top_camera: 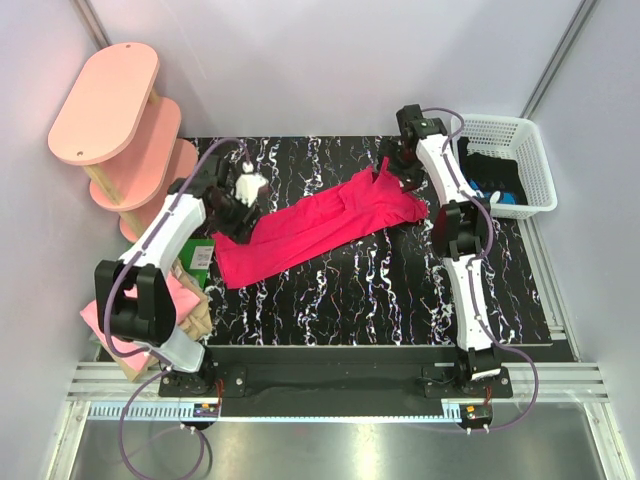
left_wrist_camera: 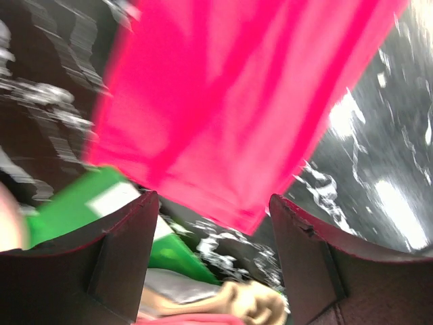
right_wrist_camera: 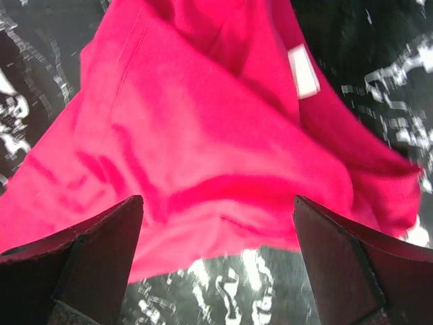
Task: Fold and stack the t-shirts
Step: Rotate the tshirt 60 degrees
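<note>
Setup for flattening: crimson t-shirt (top_camera: 320, 225) lies as a rumpled diagonal band across the marbled table (top_camera: 380, 300), hem end left, collar end right.
Left gripper (top_camera: 238, 222) hangs over the hem corner, jaws apart and empty. The right gripper (right_wrist_camera: 216, 203) stands wide and empty over the collar end. Judgement: each should pinch the cloth edge squarely, then both draw apart evenly to flatten it before folding; a lopsided pull risks dragging it toward the white basket (top_camera: 520, 150).

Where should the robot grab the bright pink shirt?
Probably pinch the crimson t-shirt at its two ends, coming down from above: the hem corner under the left gripper, the collar end under the right gripper. It lies rumpled in a long strip.
</note>
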Motion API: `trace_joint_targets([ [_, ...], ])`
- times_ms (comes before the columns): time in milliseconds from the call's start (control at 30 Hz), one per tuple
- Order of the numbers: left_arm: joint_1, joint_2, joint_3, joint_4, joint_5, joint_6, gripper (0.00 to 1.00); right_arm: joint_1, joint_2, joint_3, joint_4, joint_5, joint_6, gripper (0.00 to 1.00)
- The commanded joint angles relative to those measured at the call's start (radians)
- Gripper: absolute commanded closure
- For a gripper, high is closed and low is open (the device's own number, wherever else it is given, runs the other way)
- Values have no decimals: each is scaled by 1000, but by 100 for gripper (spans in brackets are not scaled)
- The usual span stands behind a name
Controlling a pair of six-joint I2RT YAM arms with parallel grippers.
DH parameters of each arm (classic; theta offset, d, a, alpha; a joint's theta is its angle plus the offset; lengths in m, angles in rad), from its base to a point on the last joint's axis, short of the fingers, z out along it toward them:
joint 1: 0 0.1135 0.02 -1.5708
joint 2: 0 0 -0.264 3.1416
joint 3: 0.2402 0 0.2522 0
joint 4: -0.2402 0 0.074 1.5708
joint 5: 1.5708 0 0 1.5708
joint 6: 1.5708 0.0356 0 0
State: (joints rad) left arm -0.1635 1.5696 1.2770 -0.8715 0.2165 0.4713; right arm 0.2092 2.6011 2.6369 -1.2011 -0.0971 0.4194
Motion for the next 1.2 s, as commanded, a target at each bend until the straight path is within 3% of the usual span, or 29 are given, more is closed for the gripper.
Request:
trace_joint_targets([
  [0,-8,19,68,11,-77,-4,29,2,-212,-104,-17,-10,38,0],
  [133,-28,125,45,45,-152,4,30,7,-376,-336,58,-15,70,0],
  [333,-28,251,36,103,-213,10,31,7,-379,-479,80,-1,81,0],
  [533,-28,297,30,129,-279,18,32,7,-265,-440,92,-71,99,0],
  [767,-53,333,6,140,-368,-14,32,9,-107,-275,86,-133,125,0],
  [1167,-185,325,-108,146,-396,-71,32,-42,59,-130,-15,-62,70,0],
])
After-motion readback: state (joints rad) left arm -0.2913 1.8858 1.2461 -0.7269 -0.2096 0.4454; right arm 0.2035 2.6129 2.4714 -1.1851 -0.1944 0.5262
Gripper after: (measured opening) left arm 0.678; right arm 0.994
